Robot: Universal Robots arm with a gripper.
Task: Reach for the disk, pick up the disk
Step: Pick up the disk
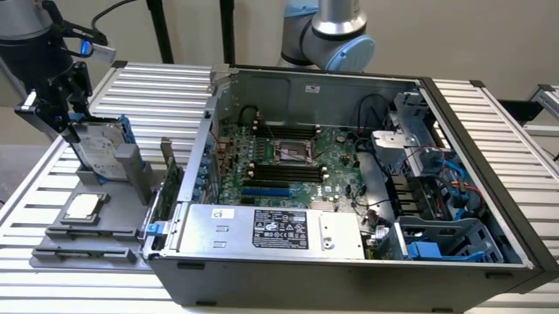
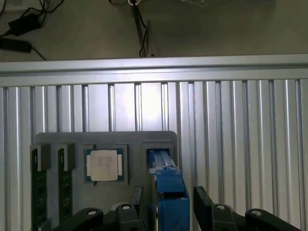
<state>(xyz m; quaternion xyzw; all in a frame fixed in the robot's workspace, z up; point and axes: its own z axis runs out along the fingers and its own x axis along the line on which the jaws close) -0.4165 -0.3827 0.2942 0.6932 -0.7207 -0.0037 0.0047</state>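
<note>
Nearest to the exterior camera stands the open computer case (image 1: 349,196), well apart from the gripper (image 1: 68,124), on the exterior view's right of it. Inside the case a green board and a silver box with a black label (image 1: 262,229) are seen. Under everything lies the table (image 1: 498,118), made of ribbed aluminium slats. On this table, directly below the gripper, sits a grey tray (image 1: 88,252) with several slots.

The disk (image 1: 103,154) stands on its edge in one slot of the tray, with blue rails along its sides and a white label on its face. The gripper is at the upper end of the disk. In the wrist view the two black fingers (image 2: 202,202) are on both sides of the disk's blue edge (image 2: 171,207), with a thin gap on each side. So the gripper (image 2: 168,190) is open around the disk and does not squeeze it. The disk is not lifted; it rests in its slot.

Just beside the disk, lower than the gripper, a small square chip (image 1: 83,206) lies flat in the tray. Beyond the chip, two dark memory sticks (image 2: 38,187) sit in narrow slots.
</note>
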